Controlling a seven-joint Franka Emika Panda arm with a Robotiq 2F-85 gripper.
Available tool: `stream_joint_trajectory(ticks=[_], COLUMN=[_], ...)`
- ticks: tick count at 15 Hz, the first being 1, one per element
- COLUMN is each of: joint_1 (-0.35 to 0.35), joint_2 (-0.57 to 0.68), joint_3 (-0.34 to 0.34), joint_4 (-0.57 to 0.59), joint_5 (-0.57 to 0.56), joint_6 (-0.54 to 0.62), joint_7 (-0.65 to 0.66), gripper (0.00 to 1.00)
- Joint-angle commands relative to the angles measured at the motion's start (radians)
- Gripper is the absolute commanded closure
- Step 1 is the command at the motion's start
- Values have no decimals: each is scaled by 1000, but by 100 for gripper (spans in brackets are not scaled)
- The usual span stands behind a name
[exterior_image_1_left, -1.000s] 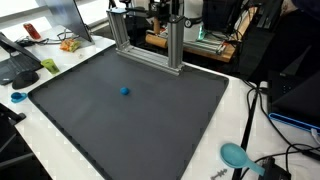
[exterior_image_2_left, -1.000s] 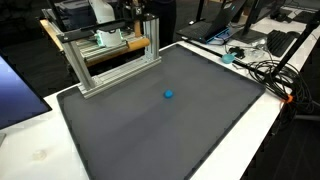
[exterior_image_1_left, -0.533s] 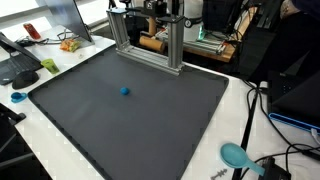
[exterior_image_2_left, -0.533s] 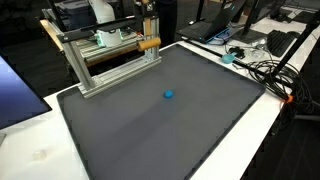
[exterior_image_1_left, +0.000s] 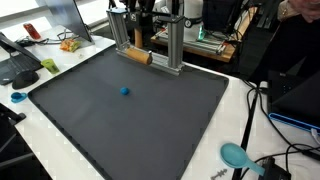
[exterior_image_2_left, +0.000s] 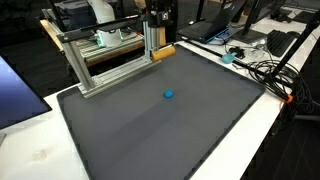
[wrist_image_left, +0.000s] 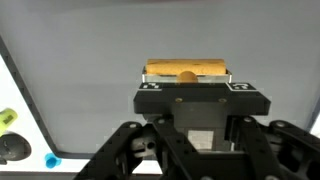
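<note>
My gripper (exterior_image_1_left: 139, 42) (exterior_image_2_left: 161, 16) hangs over the far edge of the dark grey mat (exterior_image_1_left: 150, 125) (exterior_image_2_left: 170, 130), just in front of an aluminium frame (exterior_image_1_left: 172, 55) (exterior_image_2_left: 105, 68). It is shut on a tan wooden cylinder (exterior_image_1_left: 137, 56) (exterior_image_2_left: 163, 52), held level. In the wrist view the cylinder (wrist_image_left: 187, 69) shows just beyond the gripper body (wrist_image_left: 187, 80), above the mat. A small blue ball (exterior_image_1_left: 125, 90) (exterior_image_2_left: 169, 95) lies on the mat, apart from the gripper and nearer the middle.
A teal scoop (exterior_image_1_left: 236, 155) and cables (exterior_image_1_left: 262, 165) lie on the white table beside the mat. A small blue cup (exterior_image_1_left: 16, 97) and a green object (exterior_image_1_left: 48, 65) sit off the mat. A laptop (exterior_image_2_left: 215, 32) stands behind.
The gripper has come forward out of the frame, carrying the wooden cylinder over the mat's far edge. The blue ball has not moved.
</note>
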Motion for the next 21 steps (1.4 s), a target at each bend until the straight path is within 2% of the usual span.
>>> stream_joint_trajectory(ticks=[1,2,3,8,9,12,17,21], joint_1=[-9,-2,7,10,10,9,12,29], joint_2=[156,174,118,184,184,240,331,394], joint_3=[-12,-22,-23,-35,-35,-43,-68,-86], joint_4=[157,181,99,163,165,200,219,248], joint_5=[-34,-6,-9,-8,-8,30,-4,-20], joint_6=[-1,-26,5,-1,-2,29,118,145], joint_7=[47,26,18,17,17,29,100,137], gripper=[77,77,52,52,77,77,77,77])
